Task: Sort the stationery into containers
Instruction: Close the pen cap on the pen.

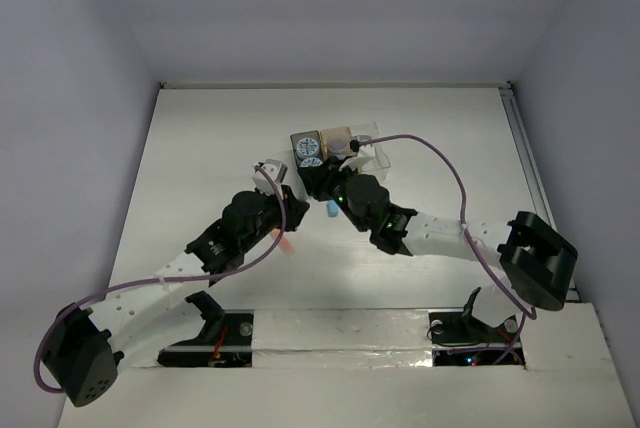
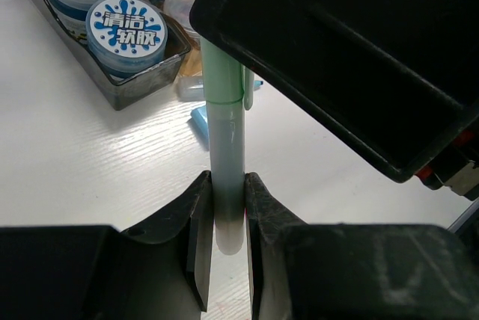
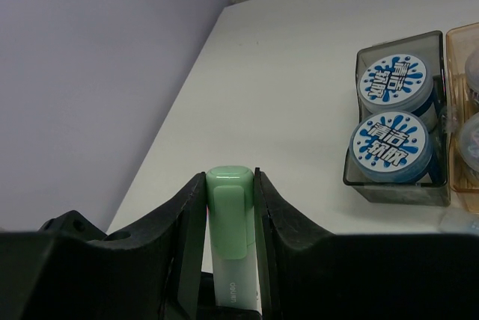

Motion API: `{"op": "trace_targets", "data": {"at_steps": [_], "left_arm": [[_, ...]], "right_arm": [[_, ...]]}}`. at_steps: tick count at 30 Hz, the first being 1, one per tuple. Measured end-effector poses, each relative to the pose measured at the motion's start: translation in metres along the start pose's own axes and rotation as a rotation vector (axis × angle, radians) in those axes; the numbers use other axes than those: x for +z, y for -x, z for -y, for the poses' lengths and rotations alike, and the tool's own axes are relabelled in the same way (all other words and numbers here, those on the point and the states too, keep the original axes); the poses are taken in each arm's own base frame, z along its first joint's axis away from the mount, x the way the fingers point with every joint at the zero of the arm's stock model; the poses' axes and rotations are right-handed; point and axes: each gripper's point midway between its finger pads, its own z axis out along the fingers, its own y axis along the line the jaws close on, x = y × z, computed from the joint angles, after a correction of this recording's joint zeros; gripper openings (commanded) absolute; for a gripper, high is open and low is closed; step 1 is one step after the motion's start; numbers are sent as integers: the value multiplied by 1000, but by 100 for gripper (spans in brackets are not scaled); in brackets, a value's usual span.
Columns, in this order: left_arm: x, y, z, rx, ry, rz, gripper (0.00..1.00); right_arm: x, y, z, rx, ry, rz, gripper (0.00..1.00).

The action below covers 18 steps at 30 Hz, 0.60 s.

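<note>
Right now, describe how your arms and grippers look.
The left arm and right arm have white links between bulky black joint housings; a purple cable loops along each. The left gripper and right gripper are matte black with two curved fingers.

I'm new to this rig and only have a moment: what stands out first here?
Both grippers clamp one pale green capped pen mid-table: the left gripper on its white barrel, the right gripper on its cap. Beyond, a dark grey box holds two round blue-and-white-topped discs.
</note>
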Motion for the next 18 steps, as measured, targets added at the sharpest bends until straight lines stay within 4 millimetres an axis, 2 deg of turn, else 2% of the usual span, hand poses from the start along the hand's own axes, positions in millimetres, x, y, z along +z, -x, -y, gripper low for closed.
{"op": "trace_targets", "data": {"at_steps": [13,18], "left_arm": [[5,-1,-1,59,7,-41,0],[8,-4,-4,55,26,-72,0]], "right_arm": [[-4,1,5,41,-2,15,0],[0,-6,8,64,-4,13,0]]}}
